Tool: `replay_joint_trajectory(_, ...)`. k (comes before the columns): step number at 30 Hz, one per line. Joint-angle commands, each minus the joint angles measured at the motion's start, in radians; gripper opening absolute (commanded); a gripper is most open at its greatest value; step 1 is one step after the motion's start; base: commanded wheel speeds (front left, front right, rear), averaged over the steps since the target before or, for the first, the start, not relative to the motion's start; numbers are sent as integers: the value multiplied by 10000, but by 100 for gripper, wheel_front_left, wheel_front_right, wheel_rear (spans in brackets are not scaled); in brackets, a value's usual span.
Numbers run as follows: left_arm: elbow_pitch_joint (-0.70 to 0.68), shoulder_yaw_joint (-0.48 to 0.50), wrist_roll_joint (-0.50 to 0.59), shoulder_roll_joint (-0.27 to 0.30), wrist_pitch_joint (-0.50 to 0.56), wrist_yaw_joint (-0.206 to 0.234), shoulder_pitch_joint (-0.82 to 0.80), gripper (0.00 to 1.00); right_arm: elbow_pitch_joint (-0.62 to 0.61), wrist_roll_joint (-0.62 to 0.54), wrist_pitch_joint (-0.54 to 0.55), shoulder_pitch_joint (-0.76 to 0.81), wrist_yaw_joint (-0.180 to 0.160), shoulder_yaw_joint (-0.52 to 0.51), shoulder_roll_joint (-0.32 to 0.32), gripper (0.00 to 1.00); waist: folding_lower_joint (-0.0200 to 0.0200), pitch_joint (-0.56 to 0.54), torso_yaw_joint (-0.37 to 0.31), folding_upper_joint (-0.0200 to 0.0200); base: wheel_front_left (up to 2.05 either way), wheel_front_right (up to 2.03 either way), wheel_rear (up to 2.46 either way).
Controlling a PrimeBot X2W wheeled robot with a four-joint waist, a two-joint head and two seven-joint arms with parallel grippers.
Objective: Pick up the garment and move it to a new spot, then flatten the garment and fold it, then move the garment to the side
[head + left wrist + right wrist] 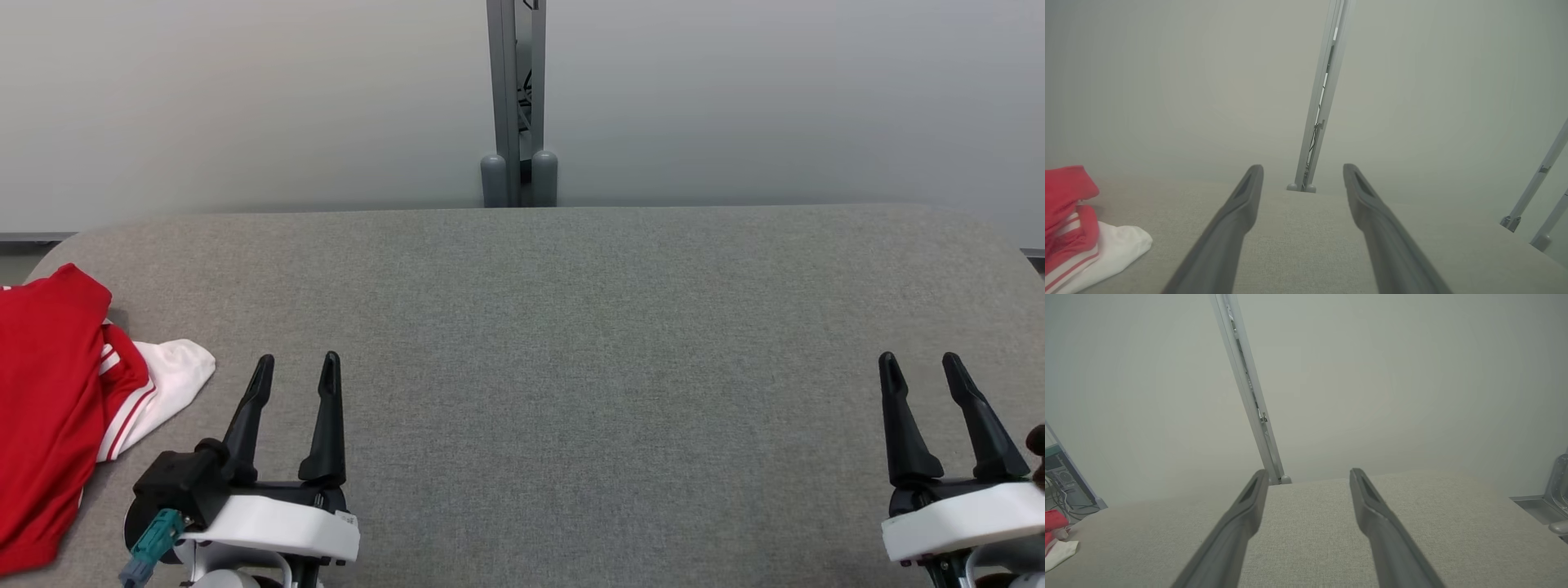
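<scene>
**Asker:** Garment (49, 408), where is it?

**Me:** On the table's (571, 327) left end, near side. It is a red heap, with a white part trimmed in red stripes poking out to the right. Its left side runs off the head view's edge, so I cannot tell its full shape.

**Asker:** And your jaws?

**Me:** Both pairs are spread wide with nothing between them. My left gripper (298, 359) is at the near left, fingers pointing to the far side, just right of the garment. The white tip comes near my left finger, but grey cloth shows between them. My right gripper (919, 358) is at the near right, pointing the same way, well apart from the garment. I cannot tell whether either hangs above the table or rests on it.

**Asker:** What lies past your fingers?

**Me:** Grey table cloth between my two grippers. A grey post (517, 98) stands behind the table's far edge, about the middle, against a pale wall (245, 98).
</scene>
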Motion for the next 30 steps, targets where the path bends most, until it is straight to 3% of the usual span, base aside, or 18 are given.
replay_joint_trajectory(1,108,135,262,83,-10,99,-291,100,72,-363,-185,-229,41,84,-61,100,0,-3,19,0,0,0,0)
replay_joint_trajectory(30,1556,321,2006,67,711,560,-1035,100,1659,-2472,-625,-922,49,289,270,100,0,1,117,0,0,0,0)
